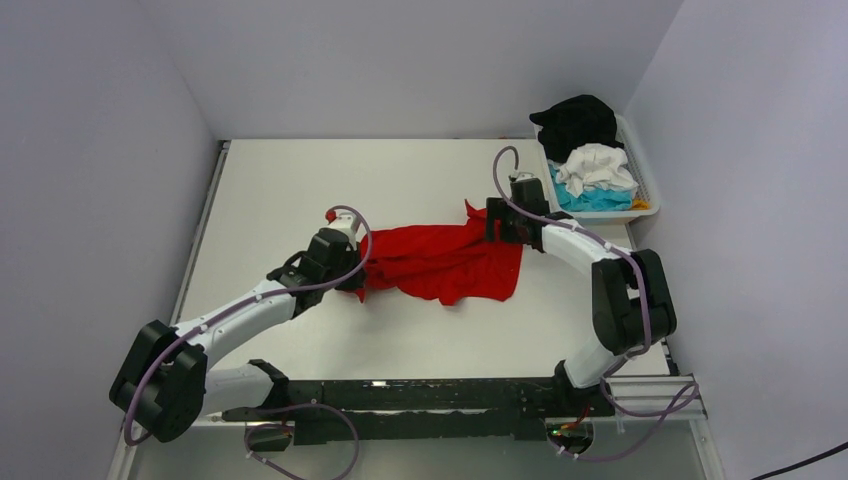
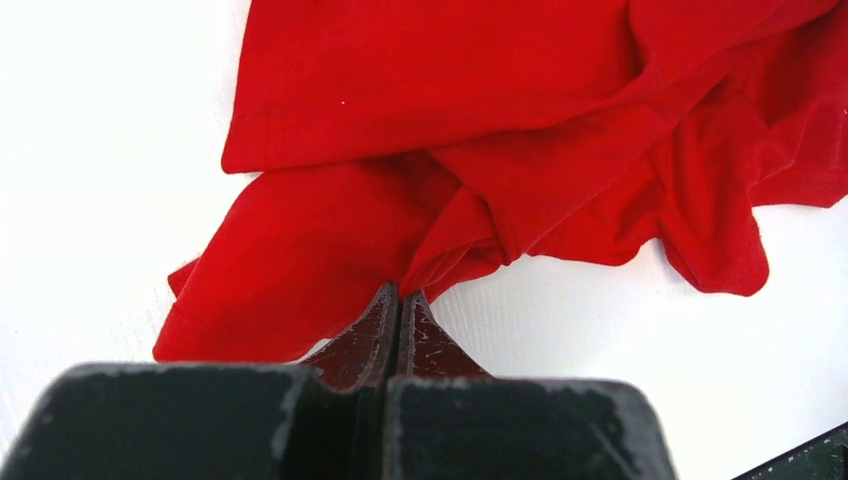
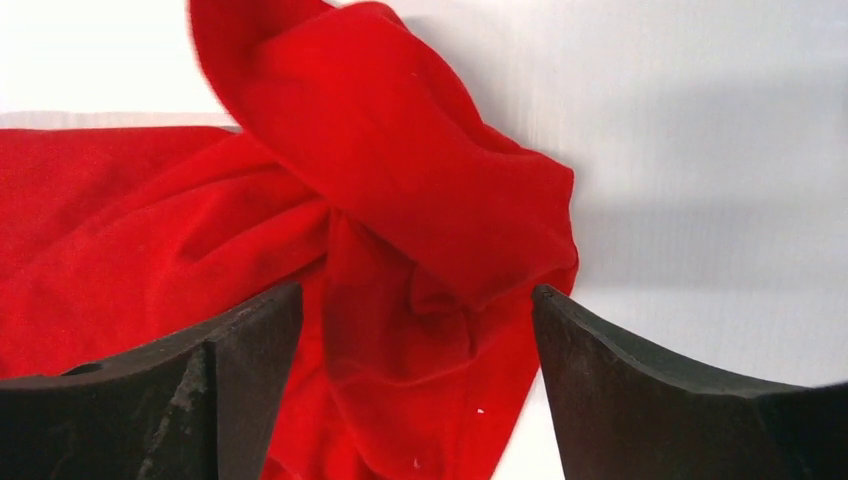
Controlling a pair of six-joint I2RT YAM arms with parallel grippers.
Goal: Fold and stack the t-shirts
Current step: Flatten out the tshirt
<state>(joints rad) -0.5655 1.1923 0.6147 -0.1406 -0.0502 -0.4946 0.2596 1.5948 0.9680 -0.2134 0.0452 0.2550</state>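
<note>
A bright red t-shirt lies crumpled and partly spread in the middle of the white table. My left gripper is at the shirt's left edge. In the left wrist view the gripper is shut, with a gathered fold of the red shirt pinched at its tips. My right gripper is at the shirt's upper right corner. In the right wrist view the gripper is open, its jaws straddling a bunched lump of the red cloth. Black, white and turquoise shirts are piled in the basket.
A white slatted basket stands at the table's back right, against the right wall. Walls close in the table on the left, back and right. A black rail runs along the near edge between the arm bases.
</note>
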